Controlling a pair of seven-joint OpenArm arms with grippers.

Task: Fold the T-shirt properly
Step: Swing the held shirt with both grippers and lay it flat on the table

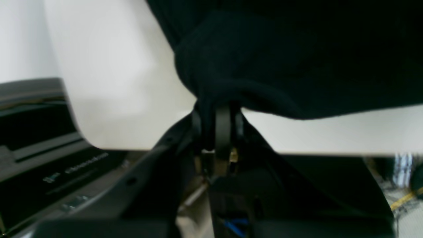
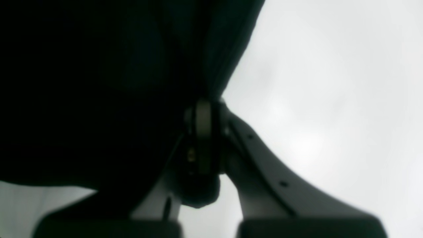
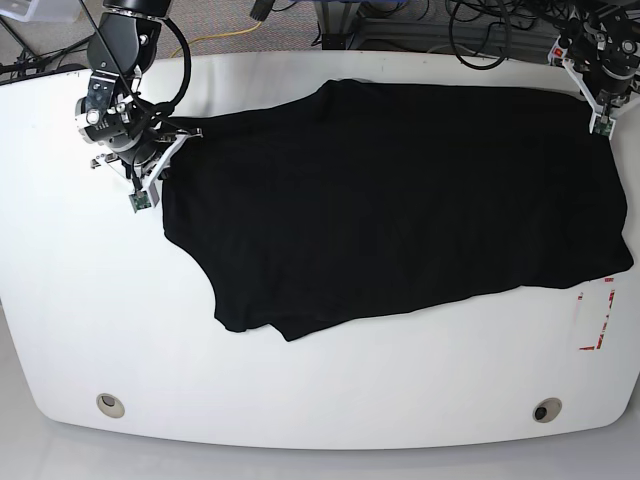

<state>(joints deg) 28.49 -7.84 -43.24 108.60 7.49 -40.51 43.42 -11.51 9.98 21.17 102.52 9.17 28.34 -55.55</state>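
White table (image 3: 330,385), seen from above, near edge bare but for two round grommets (image 3: 111,404) at its corners and a red tape mark (image 3: 598,318) near the right edge. Across the middle and far half lies the T-shirt (image 3: 400,210), black, spread wide but not flat: its near hem runs crooked, with a folded lip near the lower left, and no print shows on the upward face. At far left the right gripper (image 3: 185,135) has its jaws together on the cloth's left corner; the right wrist view confirms fabric bunched in the closed tips. At far right the left gripper (image 3: 602,118) is likewise clamped on the T-shirt's far right corner, the left wrist view showing a roll of cloth pinched between the pads (image 1: 223,127). The step in hand appears to be stretching or carrying the far edge; done well, both arms would move together at matched height, keeping the edge taut so the cloth lands without wrinkles, and neither grip should slacken until the fabric rests. Beyond the table's far edge lie cables (image 3: 480,25) and equipment, blurred and probably clear of the work. The table surface carries nothing that would snag the cloth.
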